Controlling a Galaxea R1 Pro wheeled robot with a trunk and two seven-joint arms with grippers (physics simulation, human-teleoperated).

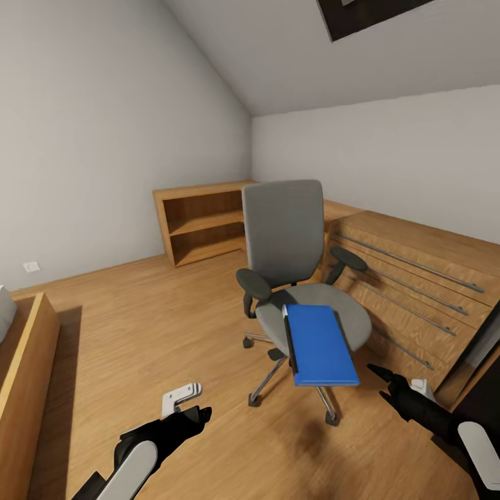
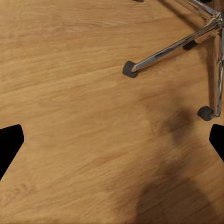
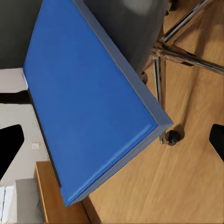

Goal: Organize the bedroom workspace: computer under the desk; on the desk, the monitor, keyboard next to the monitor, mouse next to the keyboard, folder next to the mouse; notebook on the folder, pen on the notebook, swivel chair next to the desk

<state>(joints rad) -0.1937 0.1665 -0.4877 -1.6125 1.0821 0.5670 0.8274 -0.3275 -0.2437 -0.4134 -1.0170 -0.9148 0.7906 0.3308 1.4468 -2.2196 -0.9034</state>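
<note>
Both end effectors sit low in the head view: left end effector (image 1: 198,415) over bare floor (image 1: 139,326), right end effector (image 1: 378,373) just off the blue folder's (image 1: 319,345) near corner. Each wrist view shows fingers spread apart, nothing held. Folder lies flat on the swivel chair (image 1: 292,278) seat, front edge overhanging, so the right arm looks lined up for an edge grab. Chair stands beside a light-wood chest (image 1: 417,292). Dark strip along the folder's left edge, can't identify.

One chair (image 1: 292,278) is standing here, carrying one blue folder (image 1: 319,345). Two claws, left (image 1: 198,414) and right (image 1: 378,375), are showing.
</note>
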